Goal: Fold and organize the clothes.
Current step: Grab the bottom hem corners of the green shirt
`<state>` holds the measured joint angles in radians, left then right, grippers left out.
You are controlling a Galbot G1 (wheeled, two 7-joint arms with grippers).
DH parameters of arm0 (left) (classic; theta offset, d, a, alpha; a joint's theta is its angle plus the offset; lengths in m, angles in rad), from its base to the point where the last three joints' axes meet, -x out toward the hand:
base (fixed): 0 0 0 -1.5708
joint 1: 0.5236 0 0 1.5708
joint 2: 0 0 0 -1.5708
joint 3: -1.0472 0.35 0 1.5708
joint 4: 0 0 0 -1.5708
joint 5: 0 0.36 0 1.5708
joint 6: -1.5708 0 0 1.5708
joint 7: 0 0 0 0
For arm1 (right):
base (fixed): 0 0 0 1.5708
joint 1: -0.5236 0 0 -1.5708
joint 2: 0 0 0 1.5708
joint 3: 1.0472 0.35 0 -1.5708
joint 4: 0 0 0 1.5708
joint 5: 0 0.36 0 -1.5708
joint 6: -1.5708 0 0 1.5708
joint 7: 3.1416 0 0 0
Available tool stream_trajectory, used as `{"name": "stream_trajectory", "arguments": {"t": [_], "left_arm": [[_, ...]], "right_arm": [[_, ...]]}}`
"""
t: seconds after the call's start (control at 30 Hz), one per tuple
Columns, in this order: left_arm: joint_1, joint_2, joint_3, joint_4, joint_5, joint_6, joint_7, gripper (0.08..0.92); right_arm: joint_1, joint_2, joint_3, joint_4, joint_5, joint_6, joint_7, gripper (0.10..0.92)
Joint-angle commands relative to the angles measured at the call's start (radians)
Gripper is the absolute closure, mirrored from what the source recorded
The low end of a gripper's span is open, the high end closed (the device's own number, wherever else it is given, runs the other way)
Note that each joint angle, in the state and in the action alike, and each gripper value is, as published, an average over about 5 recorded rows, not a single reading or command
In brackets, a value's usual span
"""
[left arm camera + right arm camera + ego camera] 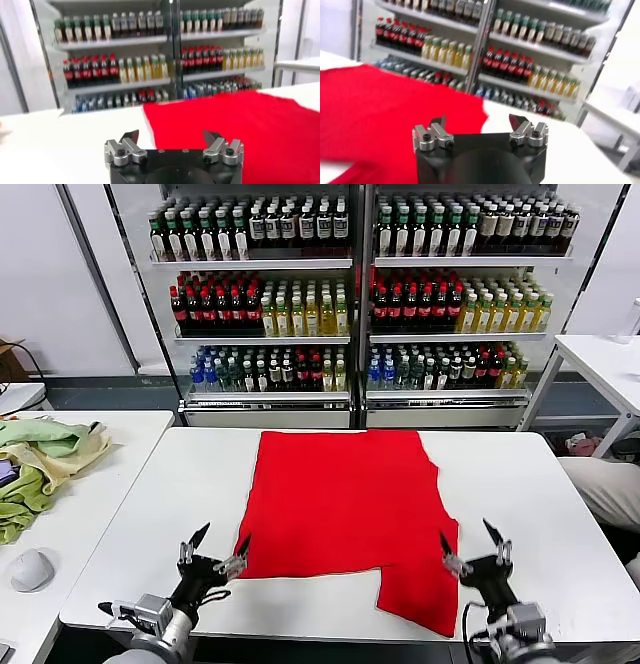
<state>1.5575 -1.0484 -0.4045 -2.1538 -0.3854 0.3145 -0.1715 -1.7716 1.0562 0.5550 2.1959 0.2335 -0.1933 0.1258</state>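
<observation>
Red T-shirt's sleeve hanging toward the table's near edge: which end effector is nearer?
Right. The right end effector hovers beside the sleeve; the left end effector sits at the T-shirt's opposite corner.

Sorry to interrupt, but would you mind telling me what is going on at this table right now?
A red T-shirt lies spread flat on the white table, not yet folded. The robot's left hand and right hand are both open, poised at the near edge on either side of the shirt, holding nothing. A heap of green and beige cloths sits on the neighbouring table.

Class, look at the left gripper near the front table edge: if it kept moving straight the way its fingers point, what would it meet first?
Probably the red T-shirt: the open left gripper points at its near left edge, though height above the white table is unclear.
</observation>
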Motion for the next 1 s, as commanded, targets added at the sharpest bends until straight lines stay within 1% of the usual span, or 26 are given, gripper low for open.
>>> {"name": "stream_trajectory", "arguments": {"t": [0.03,0.17,0.33,0.5,0.73,0.9,1.0], "left_arm": [[0.047,0.010,0.023,-0.050,-0.053,0.129,-0.085,0.177],[0.025,-0.011,0.042,-0.018,-0.040,0.136,-0.072,0.177],[-0.006,0.000,0.025,0.065,-0.045,0.123,-0.051,0.177],[-0.035,0.008,-0.001,0.109,-0.077,0.124,-0.025,0.177],[-0.049,-0.017,0.002,0.140,-0.077,0.123,0.005,0.177],[-0.064,-0.017,-0.007,0.157,-0.077,0.123,0.012,0.177],[-0.058,-0.021,0.002,0.155,-0.071,0.119,0.030,0.184]], "right_arm": [[-0.141,-0.023,0.013,0.063,0.027,-0.007,-0.001,0.203],[-0.134,-0.015,0.004,0.029,0.043,-0.013,0.014,0.203],[-0.127,0.026,-0.016,0.021,0.040,-0.018,0.031,0.203],[-0.119,0.028,-0.028,0.015,0.041,-0.019,0.033,0.203],[-0.078,-0.003,-0.062,-0.011,0.058,-0.028,0.044,0.203],[-0.052,-0.010,-0.076,-0.036,0.080,-0.053,0.065,0.203],[-0.046,-0.012,-0.079,-0.042,0.101,-0.072,0.075,0.219]]}}
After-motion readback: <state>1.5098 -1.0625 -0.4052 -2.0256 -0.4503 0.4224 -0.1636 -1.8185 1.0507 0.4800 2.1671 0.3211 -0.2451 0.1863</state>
